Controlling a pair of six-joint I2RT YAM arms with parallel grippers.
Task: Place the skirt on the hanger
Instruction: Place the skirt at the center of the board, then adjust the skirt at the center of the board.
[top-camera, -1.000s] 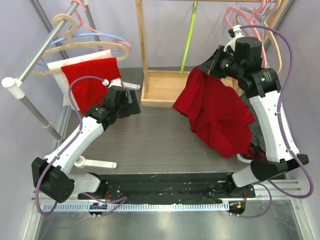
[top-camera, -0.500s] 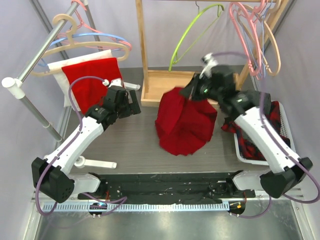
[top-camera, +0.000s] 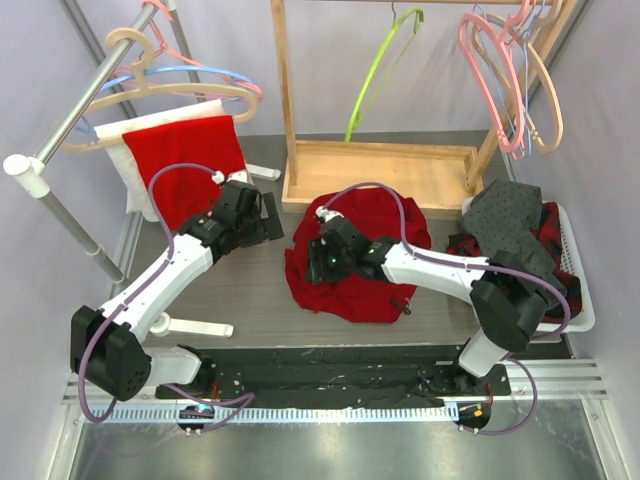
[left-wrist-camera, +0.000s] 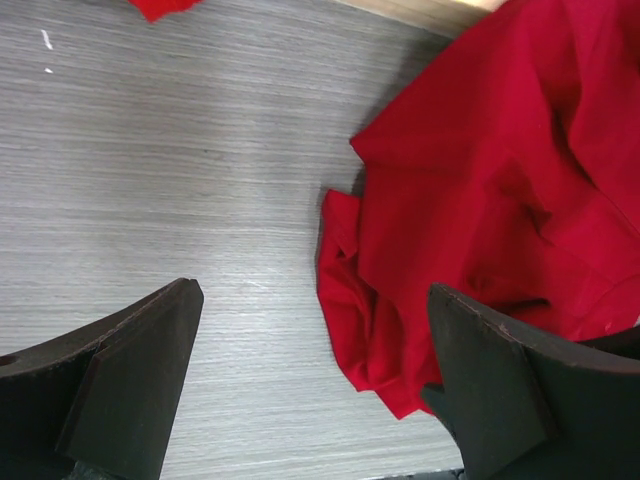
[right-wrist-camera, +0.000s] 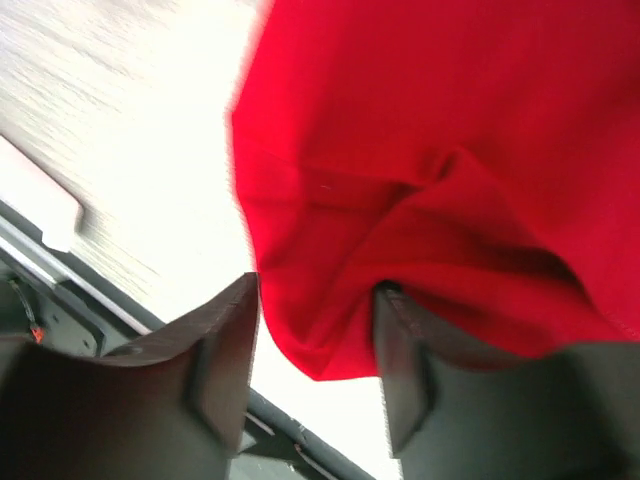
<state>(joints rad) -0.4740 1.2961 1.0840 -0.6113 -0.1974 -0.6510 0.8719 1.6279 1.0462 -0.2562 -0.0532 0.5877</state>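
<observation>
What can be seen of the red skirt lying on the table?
The skirt is plain red woven-looking cloth, crumpled in a creased heap on the grey table, in front of the wooden rack base. The right arm lies across it; one fold sits between the right gripper's parted jaws.

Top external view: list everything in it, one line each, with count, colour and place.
skirt: one, red, crumpled mid-table
table: one, grey wood-grain, under it all
wooden rack: one, light wood, far centre
green hanger: one, green, on the wooden rack
right hangers: several, mostly pink, far right
left hangers: several, tan, blue, pink, on the metal rail
metal rail: one, silver, far left
cloths: two, red over white, draped far left
basket: one, white, right edge
grey garment: one, grey, in the basket
plaid garment: one, red-black, in the basket
left gripper: one, black, open, left of the skirt
right gripper: one, black, jaws parted over a skirt fold
</observation>
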